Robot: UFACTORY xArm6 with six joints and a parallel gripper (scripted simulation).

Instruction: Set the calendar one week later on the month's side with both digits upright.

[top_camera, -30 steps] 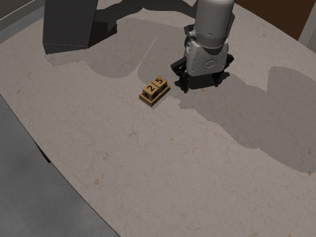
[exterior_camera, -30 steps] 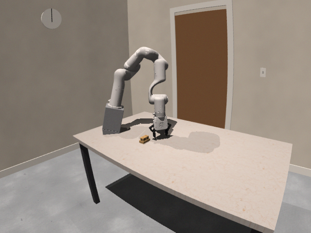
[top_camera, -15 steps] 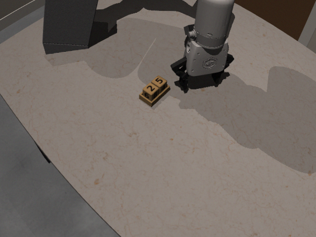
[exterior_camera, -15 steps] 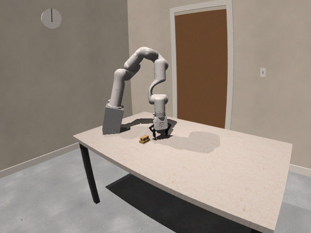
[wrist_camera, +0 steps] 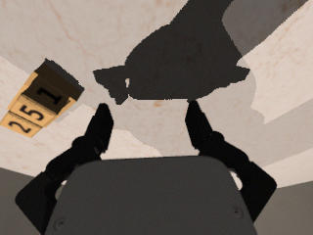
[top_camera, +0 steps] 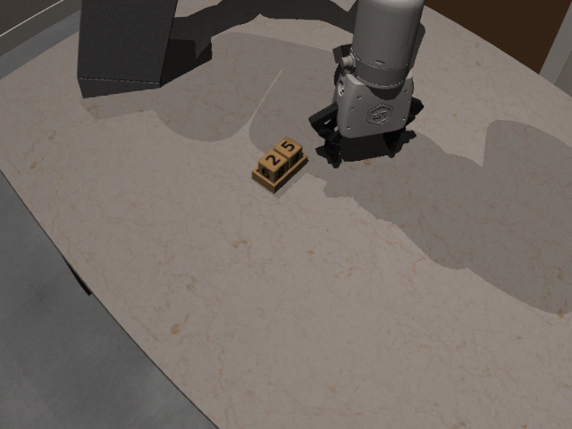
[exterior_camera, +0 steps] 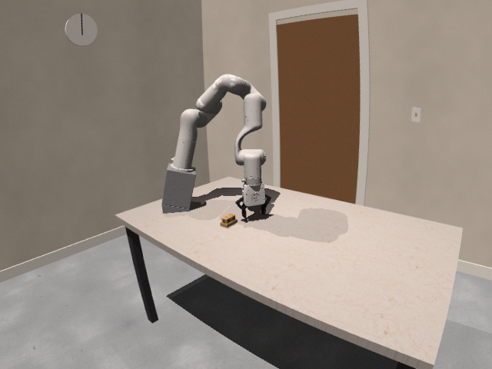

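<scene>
— How far along is it, from where you stand?

— Hardly started, I'd say. The gripper (top_camera: 362, 155) hangs low over the marble-look table (top_camera: 323, 299), its black fingers spread as wide as they go with nothing between them. It's just beside the calendar, not touching it.

— And the calendar itself?

— The little wooden tray (top_camera: 277, 183) lies flat on the table with both cubes side by side in it. The left cube (top_camera: 271, 164) shows a 2 on top, the right cube (top_camera: 289, 148) a 5. On the front of the left one I make out a 6; the month's name I can't read from any view, so I can't tell which side carries today's date.

— So all the turning is left to do?

— That's my guess. They're small, square-edged tan blocks with black printed digits, packed close together in a shallow lip; smooth wood, probably a fiddly pinch
</scene>
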